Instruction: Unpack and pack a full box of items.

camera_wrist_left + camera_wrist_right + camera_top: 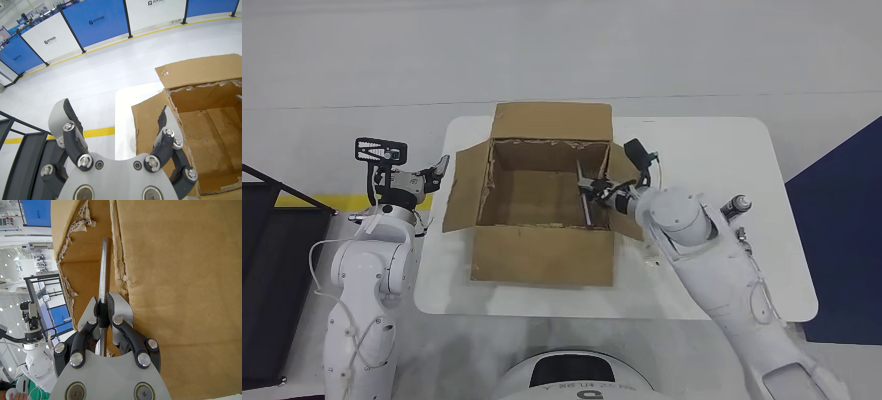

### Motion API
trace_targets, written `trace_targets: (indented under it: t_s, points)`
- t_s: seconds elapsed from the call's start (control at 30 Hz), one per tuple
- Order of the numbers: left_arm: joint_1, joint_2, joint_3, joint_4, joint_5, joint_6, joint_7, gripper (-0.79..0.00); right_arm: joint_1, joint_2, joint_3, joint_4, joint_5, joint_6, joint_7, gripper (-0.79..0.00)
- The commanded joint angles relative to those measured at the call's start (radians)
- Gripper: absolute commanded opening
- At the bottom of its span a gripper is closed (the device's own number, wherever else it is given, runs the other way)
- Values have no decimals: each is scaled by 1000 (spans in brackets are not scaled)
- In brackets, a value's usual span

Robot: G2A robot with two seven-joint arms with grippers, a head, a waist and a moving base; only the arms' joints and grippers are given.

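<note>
Top view: rod (587,210) runs near-to-far, perhaps tilted, inside box (542,255).

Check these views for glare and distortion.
Right wrist view: bright highlights streak the polished metal rod clamped in the right gripper. Left wrist view: wide-angle bend curves the far yellow floor line. Top view: even light on the brown cardboard box.

Cardboard box (542,255): you see matt brown corrugated board with torn, ragged edges.
Metal rod (105,272): polished and glossy, with one black matt band.
Left gripper (115,113): you find brushed grey metal plates, black plastic links and shiny screws. Its finger pads (72,115) are black, ribbed and rough.
Table (722,160): white, smooth, matt.
</note>
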Motion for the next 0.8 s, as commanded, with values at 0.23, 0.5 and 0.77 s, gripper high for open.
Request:
trace_targets:
  t_s: [0.23, 0.5, 0.77]
  points:
    - [0, 0, 0, 0, 0, 0, 0, 0, -204, 33, 180, -241, 26, -83, -28, -785]
    - [0, 0, 0, 0, 0, 0, 0, 0, -137, 21, 110, -231, 30, -10, -82, -785]
    - [0, 0, 0, 0, 0, 0, 0, 0, 64, -35, -139, -78, -21, 149, -223, -785]
